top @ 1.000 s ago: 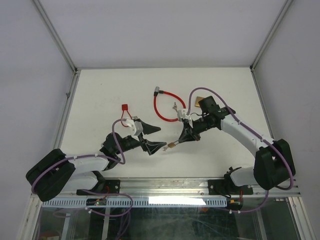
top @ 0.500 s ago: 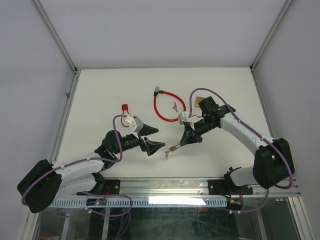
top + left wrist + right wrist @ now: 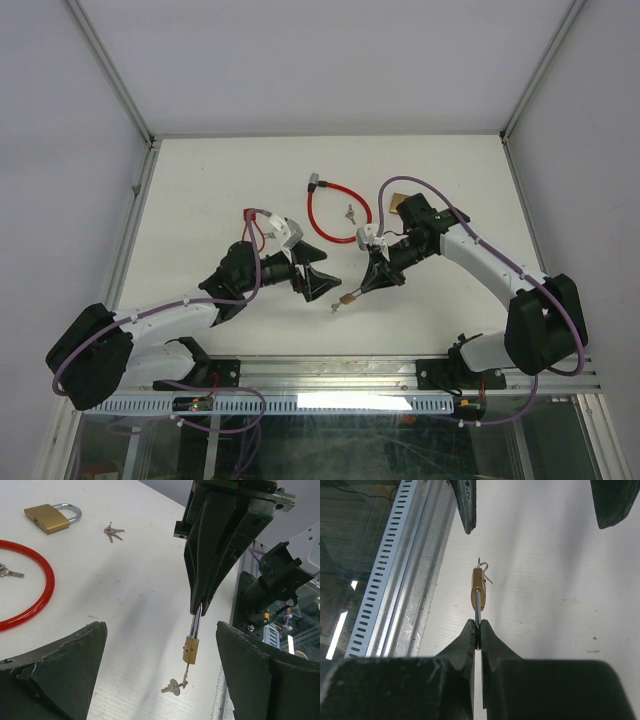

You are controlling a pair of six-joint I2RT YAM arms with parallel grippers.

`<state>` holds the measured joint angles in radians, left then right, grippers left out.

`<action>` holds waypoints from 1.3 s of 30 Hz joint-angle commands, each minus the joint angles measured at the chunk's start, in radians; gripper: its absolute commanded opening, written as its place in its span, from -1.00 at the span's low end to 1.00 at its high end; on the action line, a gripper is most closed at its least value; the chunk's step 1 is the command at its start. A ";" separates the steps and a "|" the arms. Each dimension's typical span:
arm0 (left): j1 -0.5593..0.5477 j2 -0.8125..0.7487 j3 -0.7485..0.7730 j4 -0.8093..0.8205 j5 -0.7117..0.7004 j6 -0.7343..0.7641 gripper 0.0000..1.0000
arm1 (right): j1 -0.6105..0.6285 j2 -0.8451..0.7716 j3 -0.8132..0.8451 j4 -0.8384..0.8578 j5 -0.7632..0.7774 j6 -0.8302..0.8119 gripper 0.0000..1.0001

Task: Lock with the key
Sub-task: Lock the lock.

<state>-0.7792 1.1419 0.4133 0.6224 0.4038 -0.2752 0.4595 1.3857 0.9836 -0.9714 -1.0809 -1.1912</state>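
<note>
A small brass padlock (image 3: 345,298) hangs above the white table, held by its steel shackle in my shut right gripper (image 3: 363,287). A key (image 3: 186,672) sits in the slot under the lock body (image 3: 189,649), and a second key (image 3: 175,686) dangles from its ring. In the right wrist view the padlock (image 3: 478,585) hangs straight out from the pinched tips of the right gripper (image 3: 478,626). My left gripper (image 3: 161,628) is wide open, with its fingers (image 3: 75,665) stopping short of the hanging lock and touching nothing. In the top view the left gripper (image 3: 320,274) is just left of the lock.
A larger brass padlock (image 3: 50,517) lies at the far right behind the right arm. A red cable lock (image 3: 330,215) lies mid-table, with loose keys (image 3: 114,531) beside it. A red tag (image 3: 250,213) sits to the left. The slotted metal rail (image 3: 385,580) marks the table's near edge.
The left arm has swung right and forward toward the hanging padlock, and its jaws have spread wider. The right gripper has kept its grip, shifting the lock only slightly.
</note>
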 commanded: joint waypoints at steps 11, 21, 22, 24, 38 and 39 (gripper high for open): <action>-0.006 0.055 0.170 -0.180 0.088 0.071 0.79 | -0.004 -0.001 0.056 -0.060 -0.055 -0.078 -1.00; -0.004 0.114 0.221 -0.202 0.176 0.078 0.80 | -0.003 0.001 0.062 -0.085 -0.054 -0.108 -1.00; -0.004 0.119 0.225 -0.205 0.182 0.082 0.81 | -0.004 0.002 0.062 -0.088 -0.056 -0.112 -1.00; 0.001 0.132 0.239 -0.219 0.196 0.085 0.82 | -0.002 0.001 0.061 -0.098 -0.056 -0.130 -1.00; 0.050 0.118 0.252 -0.213 0.233 0.070 0.81 | 0.000 -0.089 -0.027 -0.096 -0.005 -0.468 -1.00; 0.051 0.116 0.254 -0.213 0.237 0.070 0.81 | 0.000 -0.088 -0.026 -0.103 0.009 -0.503 -1.00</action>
<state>-0.7319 1.2900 0.6323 0.3737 0.6113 -0.2165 0.4595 1.3464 0.9604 -1.0683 -1.0756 -1.5005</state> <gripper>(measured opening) 0.909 0.029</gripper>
